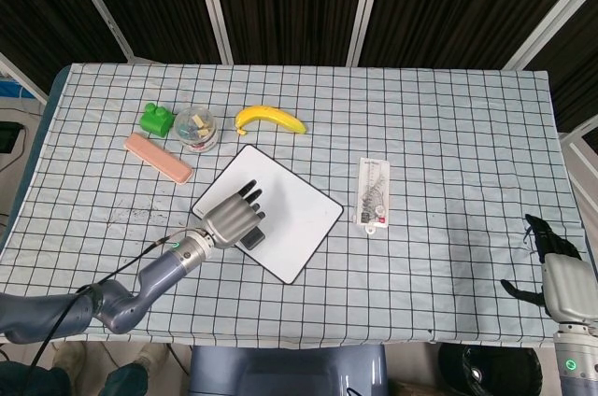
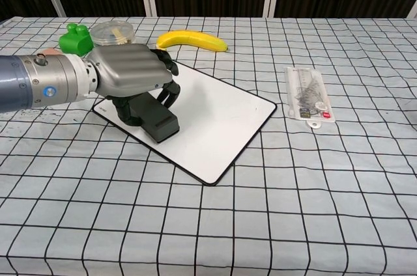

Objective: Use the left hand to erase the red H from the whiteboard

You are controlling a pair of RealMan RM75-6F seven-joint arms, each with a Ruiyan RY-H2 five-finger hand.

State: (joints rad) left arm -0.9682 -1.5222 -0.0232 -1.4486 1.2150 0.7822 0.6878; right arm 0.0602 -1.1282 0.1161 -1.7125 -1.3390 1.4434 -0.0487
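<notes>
My left hand [image 1: 234, 218] [image 2: 130, 81] grips a dark block eraser [image 2: 156, 118] [image 1: 252, 240] and presses it flat on the whiteboard [image 1: 290, 209] [image 2: 215, 120], near the board's lower left edge. No red mark shows on the bare part of the board; the hand and eraser cover the spot beneath them. At the table's right edge, my right hand [image 1: 551, 245] shows only in part in the head view, with nothing visible in it.
A banana [image 1: 269, 119] [image 2: 193, 40], a clear round container [image 1: 196, 127], a green toy block [image 1: 157, 120] and a pink bar [image 1: 158, 157] lie behind and left of the board. A packaged ruler set [image 1: 374, 192] [image 2: 309, 99] lies to its right.
</notes>
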